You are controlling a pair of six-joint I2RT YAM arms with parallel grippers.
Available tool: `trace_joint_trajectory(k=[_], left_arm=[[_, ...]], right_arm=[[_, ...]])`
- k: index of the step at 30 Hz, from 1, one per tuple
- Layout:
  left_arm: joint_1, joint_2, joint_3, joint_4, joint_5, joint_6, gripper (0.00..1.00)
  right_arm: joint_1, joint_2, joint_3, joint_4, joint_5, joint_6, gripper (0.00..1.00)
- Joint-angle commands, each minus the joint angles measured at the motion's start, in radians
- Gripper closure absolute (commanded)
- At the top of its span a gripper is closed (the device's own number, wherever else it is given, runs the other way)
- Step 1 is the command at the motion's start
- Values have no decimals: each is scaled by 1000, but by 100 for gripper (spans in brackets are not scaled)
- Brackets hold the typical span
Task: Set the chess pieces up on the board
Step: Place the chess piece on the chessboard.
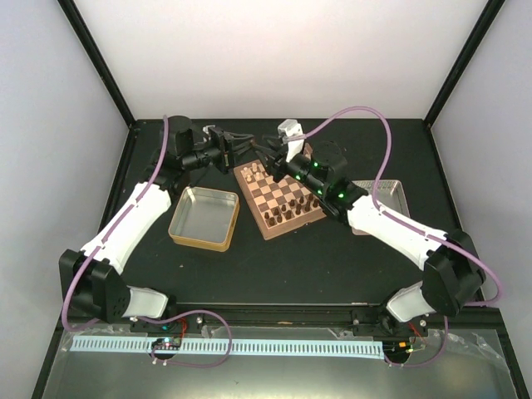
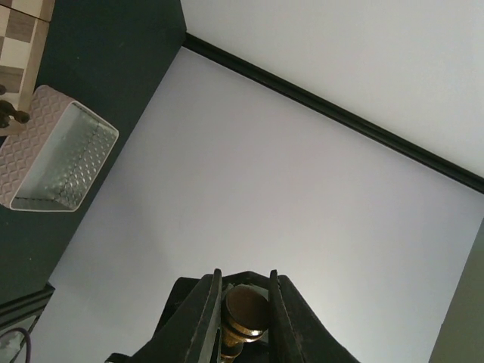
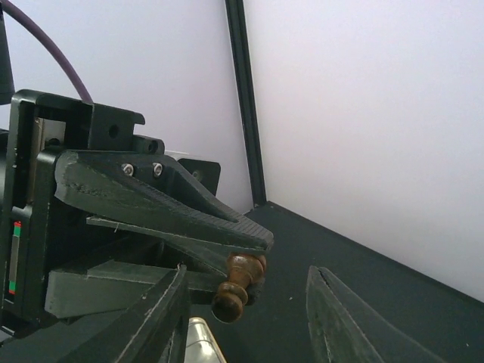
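Note:
My left gripper (image 2: 243, 283) is shut on a dark-brown chess piece (image 2: 246, 311), held by its base above the table's back edge. In the right wrist view the same piece (image 3: 237, 286) hangs from the left gripper (image 3: 253, 249), between my right gripper's (image 3: 249, 321) open fingers without touching them. In the top view the left gripper (image 1: 243, 150) and right gripper (image 1: 264, 158) meet just behind the board (image 1: 278, 197). Several dark-brown chess pieces (image 1: 296, 199) stand on the board's front side, and pale ones (image 1: 253, 172) on its far left corner.
An open metal tin (image 1: 204, 217) lies left of the board. A second tin (image 1: 391, 198) lies right of it, partly under my right arm; it also shows in the left wrist view (image 2: 53, 155). White walls and black frame posts close the back.

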Motion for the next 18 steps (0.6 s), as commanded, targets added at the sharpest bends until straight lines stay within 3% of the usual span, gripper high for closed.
trace_joint_trajectory(k=[1,4,14,18], left_arm=[[-5,-23,14,42,39,-79,87],[-5,-30,1,67,41,-98,87],[-5,-38,-3,67,48,-103,88],[-5,-38,-9,75,45,-105,88]], right_arm=[[4,27,4,70,-15,-12,60],[5,42,19,63,-18,-8,67],[6,53,53,61,-1,-14,70],[6,25,14,88,-15,-35,58]])
